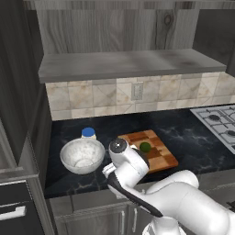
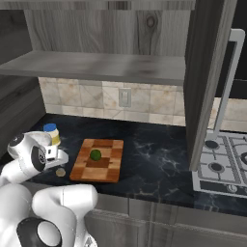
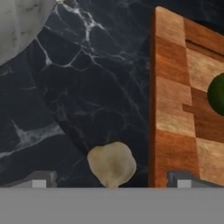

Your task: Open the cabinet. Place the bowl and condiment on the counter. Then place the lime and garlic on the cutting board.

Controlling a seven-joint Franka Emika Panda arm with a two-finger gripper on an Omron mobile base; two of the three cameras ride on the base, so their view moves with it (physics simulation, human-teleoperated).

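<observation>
In the hand view my gripper [image 3: 111, 182] is open, its fingertips [image 3: 38, 180] standing either side of the beige garlic [image 3: 111, 164]. The garlic [image 2: 60, 171] lies on the black marble counter [image 3: 87, 96], just off the left edge of the checkered cutting board [image 3: 179, 109]. The green lime [image 1: 145, 147] rests on the cutting board [image 1: 153, 153]. To the board's left, the speckled bowl [image 1: 82, 155] and the blue-lidded condiment [image 1: 88, 133] stand on the counter. The cabinet door [image 2: 207, 72] hangs open.
The grey cabinet shelf [image 1: 128, 64] runs above the tiled backsplash. A stove [image 1: 220, 121] sits at the counter's right end. A tall dark unit [image 1: 18, 114] borders the counter on the left. My white arm [image 1: 137, 174] covers the counter's front edge.
</observation>
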